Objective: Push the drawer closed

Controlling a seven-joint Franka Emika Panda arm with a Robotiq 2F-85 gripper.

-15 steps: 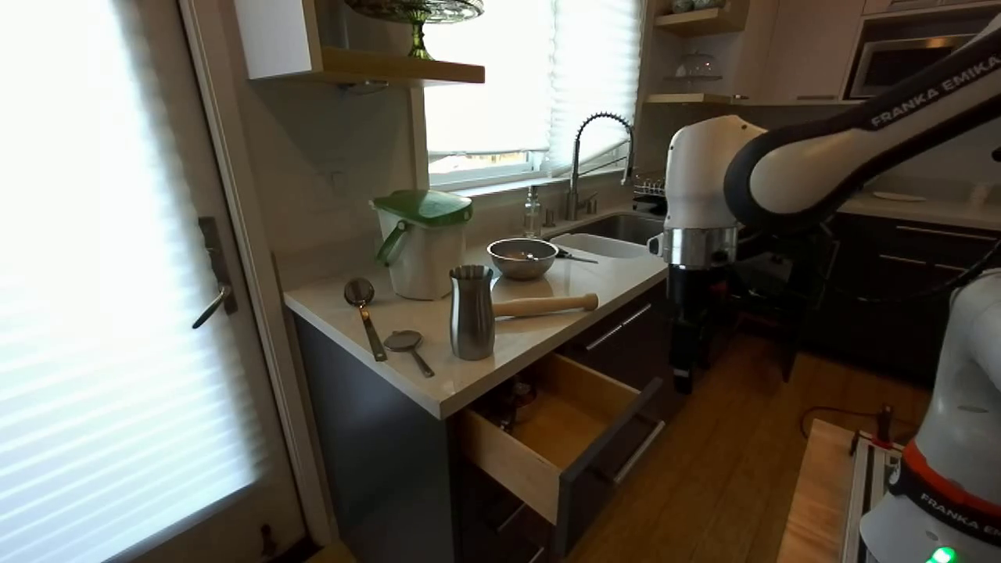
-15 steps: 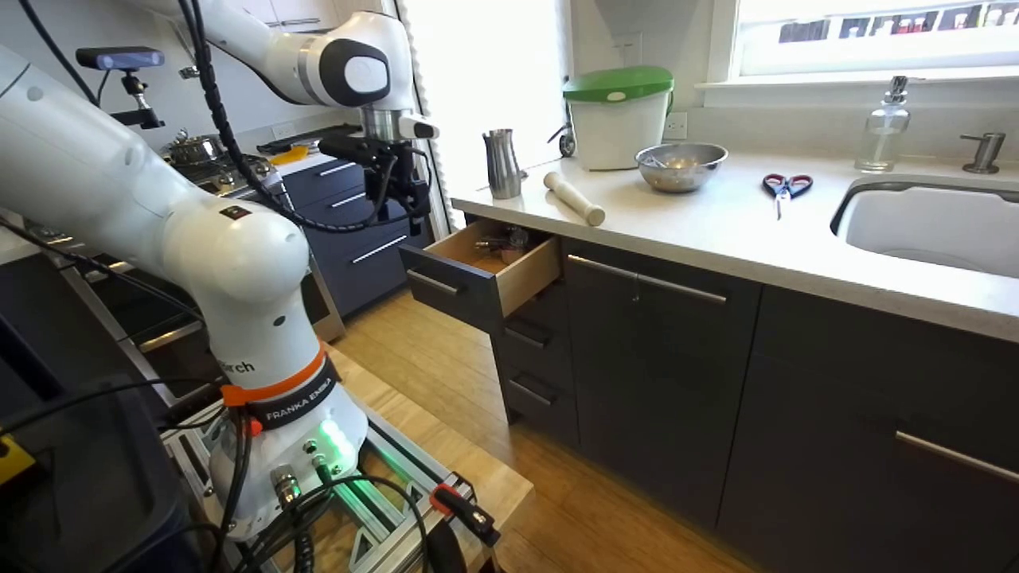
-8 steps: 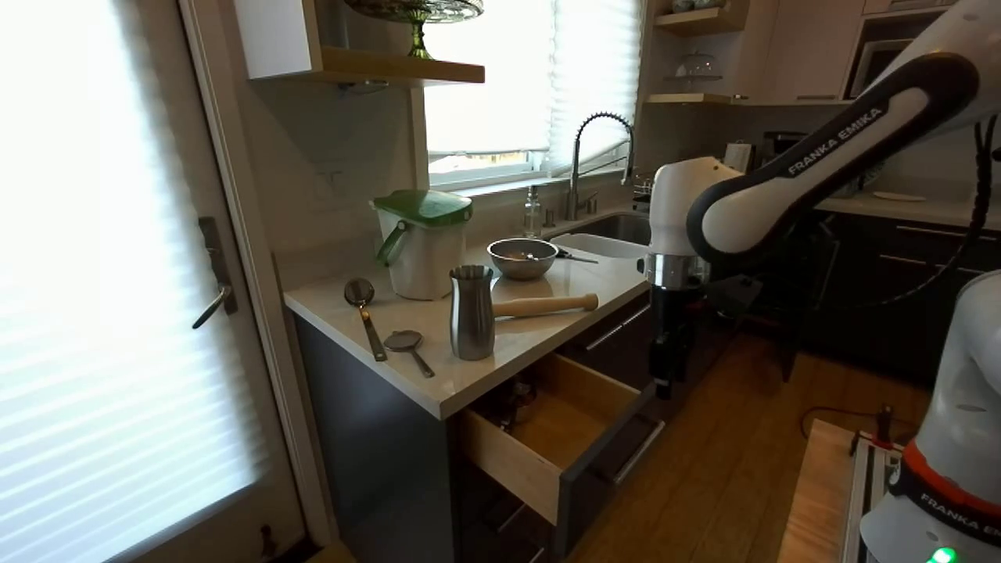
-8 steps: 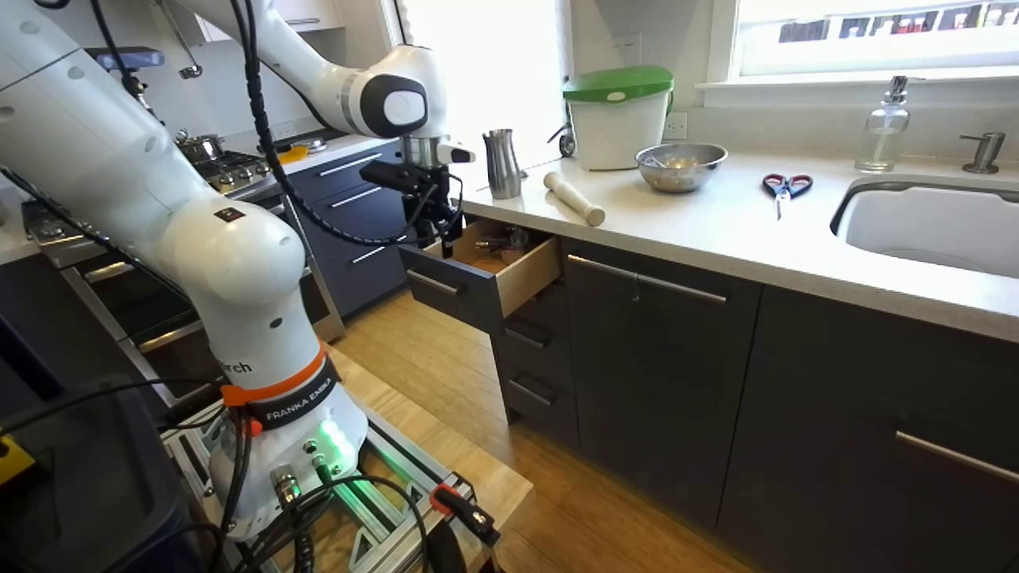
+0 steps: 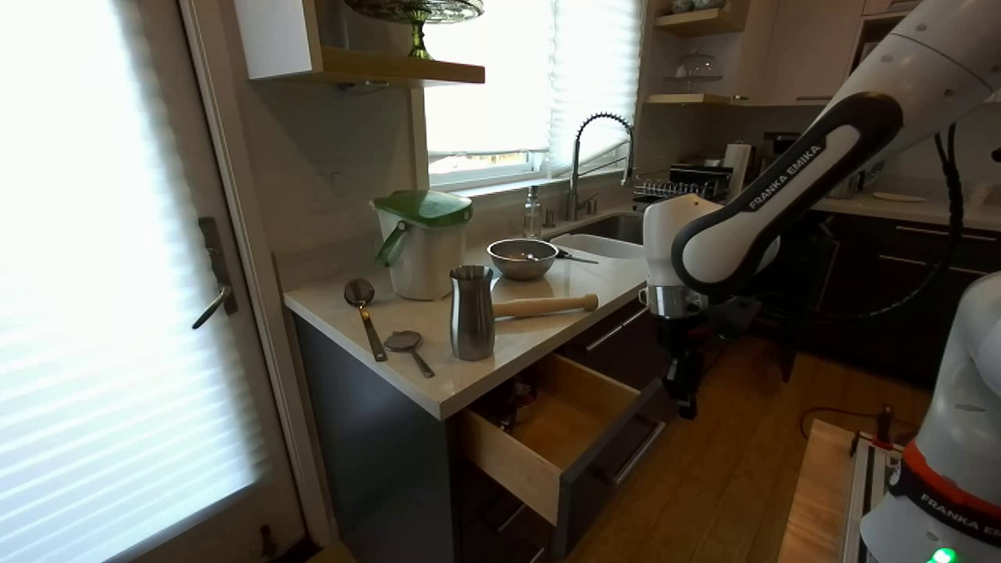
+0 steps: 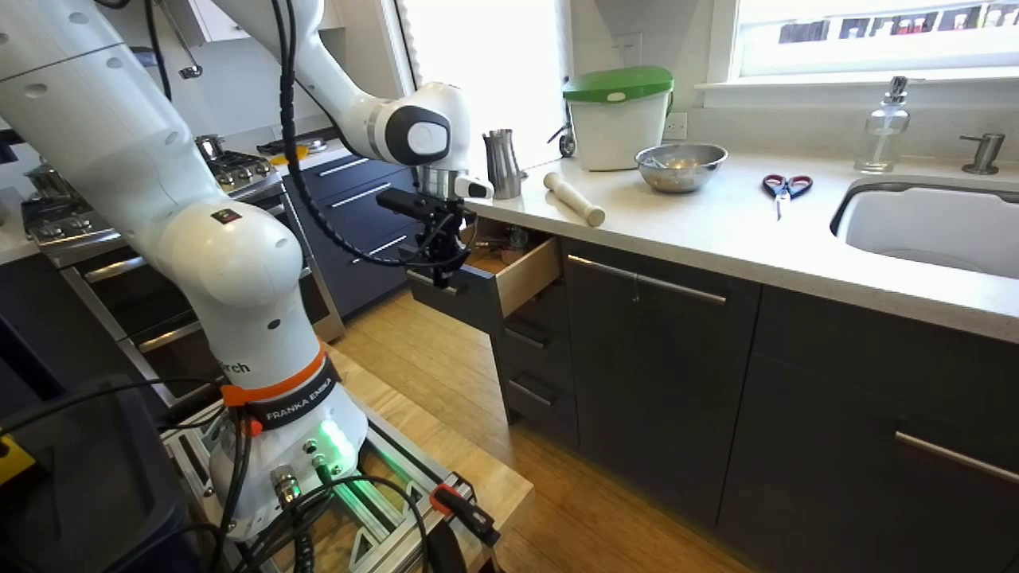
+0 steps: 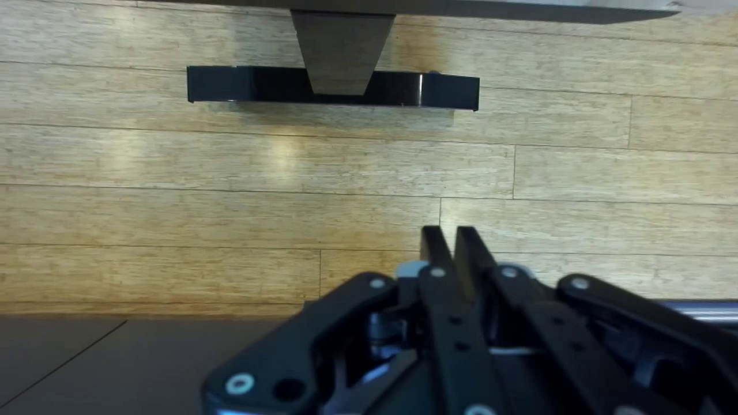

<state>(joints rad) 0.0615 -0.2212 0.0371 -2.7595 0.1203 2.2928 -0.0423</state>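
The drawer (image 5: 602, 477) is pulled out from under the counter's end, its dark front standing well clear of the cabinet. Its light wood side (image 6: 532, 274) and some dark items inside show in both exterior views. My gripper (image 6: 443, 278) hangs fingers-down on the room side of the drawer front, overlapping the bar handle (image 6: 423, 280) in that exterior view; contact cannot be told. In the wrist view the gripper (image 7: 449, 231) is over floor, fingers close together with a narrow gap and nothing between. A metal bar (image 7: 706, 312), seemingly the handle, shows at lower right.
On the countertop (image 6: 716, 227) above stand a steel cup (image 5: 472, 313), a wooden pestle (image 6: 573, 199), a metal bowl (image 6: 681, 167) and a green-lidded bin (image 6: 619, 119). The robot's base (image 6: 286, 446) sits on a wooden platform (image 6: 486, 485) across the floor.
The arm has swung towards the drawer and come down, from beside it to low in front of its face. The gripper's fingers have drawn closer together. The drawer has not moved.
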